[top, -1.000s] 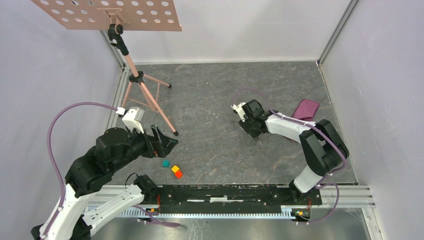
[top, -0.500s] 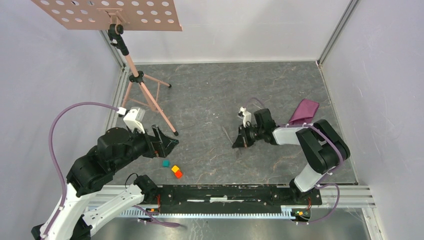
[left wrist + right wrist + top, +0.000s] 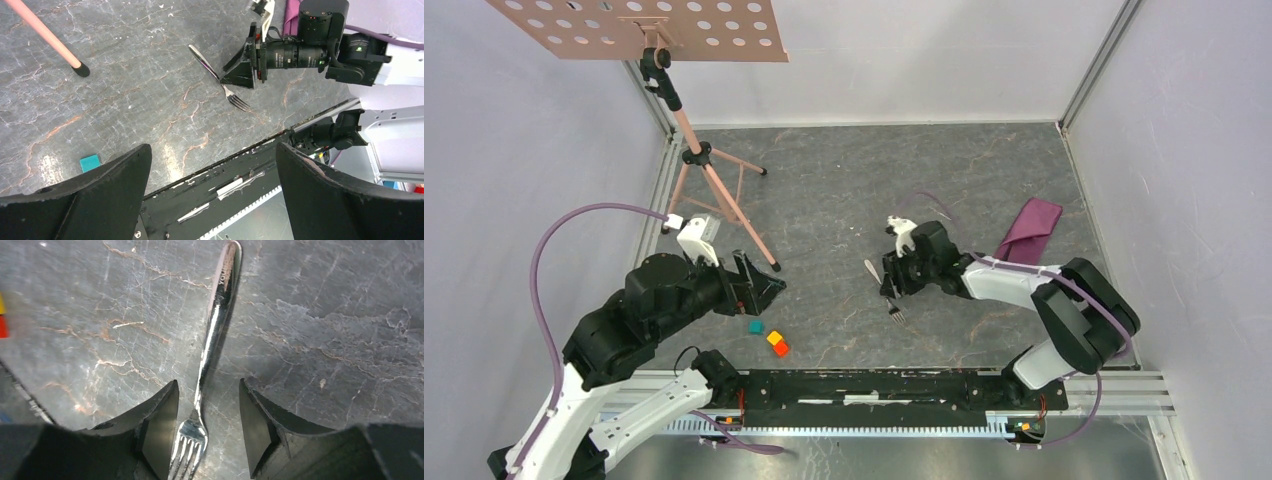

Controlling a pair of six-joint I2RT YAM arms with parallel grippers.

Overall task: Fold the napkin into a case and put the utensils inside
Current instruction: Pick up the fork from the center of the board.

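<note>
Fork (image 3: pixel 215 335), the only one in view, lies flat on the dark marbled table (image 3: pixel 824 180), between the two fingers of the right gripper (image 3: pixel 207 390). The jaws stand apart, with a gap on each side of the slim neck just above the tines, and neither finger touches the metal. The tines point toward the near edge and the handle runs away to the far left.

The left gripper (image 3: pixel 212 149) hangs over the table's left side, jaws spread wide around nothing. Near it lie three small blocks: one teal (image 3: pixel 755 327), one yellow (image 3: pixel 774 338) and one orange (image 3: pixel 781 349), the last two touching.

One napkin (image 3: pixel 1029 228), folded flat into a narrow strip, lies well right of the fork, beyond the right arm. One pink music stand (image 3: pixel 699 160) stands on its tripod at the far left.
</note>
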